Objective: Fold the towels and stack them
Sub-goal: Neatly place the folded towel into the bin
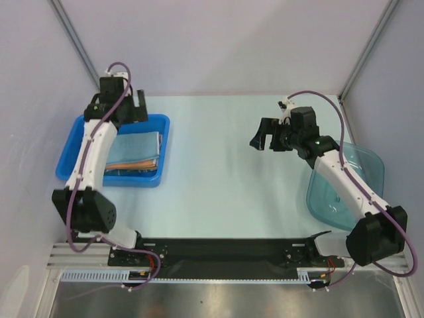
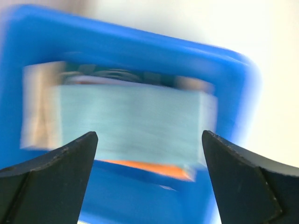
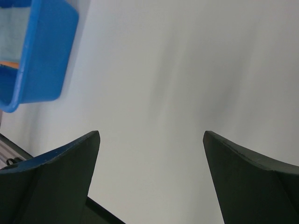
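The towels (image 1: 136,149) lie folded in a stack inside the blue tray (image 1: 159,122) at the left. A light blue towel (image 2: 135,121) is on top, an orange one (image 2: 159,169) shows beneath its near edge, and a teal patterned one (image 2: 117,74) peeks out at the far side. My left gripper (image 1: 136,106) hangs over the tray's far end, open and empty; the left wrist view is blurred, with the left gripper (image 2: 149,135) spread wide above the stack. My right gripper (image 1: 264,141) hovers open over the bare table at centre right, and the right gripper (image 3: 150,135) holds nothing.
A clear teal bin (image 1: 354,182) stands at the right, partly under the right arm. The blue tray (image 3: 44,56) shows at the upper left of the right wrist view. Walls close in the table at the back and both sides.
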Robot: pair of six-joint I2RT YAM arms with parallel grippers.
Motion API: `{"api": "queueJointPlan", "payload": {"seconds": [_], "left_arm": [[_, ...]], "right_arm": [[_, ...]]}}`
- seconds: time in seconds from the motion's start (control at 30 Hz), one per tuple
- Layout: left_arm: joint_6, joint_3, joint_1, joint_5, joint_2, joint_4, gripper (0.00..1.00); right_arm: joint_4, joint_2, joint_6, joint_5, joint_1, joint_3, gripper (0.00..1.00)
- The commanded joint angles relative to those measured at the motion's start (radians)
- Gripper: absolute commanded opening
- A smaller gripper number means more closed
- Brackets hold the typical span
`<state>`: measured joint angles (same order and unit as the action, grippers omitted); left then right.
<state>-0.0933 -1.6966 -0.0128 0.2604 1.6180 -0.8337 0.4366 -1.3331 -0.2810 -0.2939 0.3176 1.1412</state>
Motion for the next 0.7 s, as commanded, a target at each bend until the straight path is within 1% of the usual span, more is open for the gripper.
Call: {"api": "queueJointPlan", "payload": {"seconds": [0.0, 0.03, 0.07, 0.1, 0.13, 0.17, 0.27, 0.4, 0.53, 0.67], "left_arm": [[-0.029, 0.183, 0.085, -0.475, -0.203, 0.14, 1.0], [-0.048, 0.225, 0.103, -0.534, -0.29, 0.184, 1.0], [-0.068, 0.262, 0.141, -0.59, -0.337, 0.264, 1.0], [-0.081, 0.319, 0.161, -0.657, -0.377, 0.296, 1.0], [-0.097, 0.346, 0.184, -0.68, -0.454, 0.332, 1.0], [-0.109, 0.373, 0.226, -0.708, -0.49, 0.396, 1.0], [-0.155, 0.477, 0.276, -0.786, -0.605, 0.503, 1.0], [-0.19, 0.523, 0.293, -0.817, -0.679, 0.55, 1.0], [-0.187, 0.551, 0.295, -0.803, -0.699, 0.547, 1.0], [-0.183, 0.569, 0.293, -0.803, -0.701, 0.55, 1.0]], "right_arm": [[0.017, 0.087, -0.081, 0.035, -0.005, 0.08, 1.0], [0.028, 0.097, -0.102, 0.036, -0.005, 0.098, 1.0], [0.024, 0.133, -0.112, 0.045, 0.001, 0.101, 1.0], [0.018, 0.153, -0.122, 0.073, 0.001, 0.095, 1.0], [0.004, 0.173, -0.129, 0.084, 0.003, 0.088, 1.0], [-0.002, 0.195, -0.129, 0.091, 0.003, 0.081, 1.0], [0.004, 0.264, -0.148, 0.148, 0.005, 0.058, 1.0], [0.042, 0.328, -0.139, 0.168, 0.005, 0.055, 1.0], [0.033, 0.406, -0.121, 0.164, 0.006, 0.046, 1.0], [0.019, 0.439, -0.112, 0.185, 0.005, 0.045, 1.0]]}}
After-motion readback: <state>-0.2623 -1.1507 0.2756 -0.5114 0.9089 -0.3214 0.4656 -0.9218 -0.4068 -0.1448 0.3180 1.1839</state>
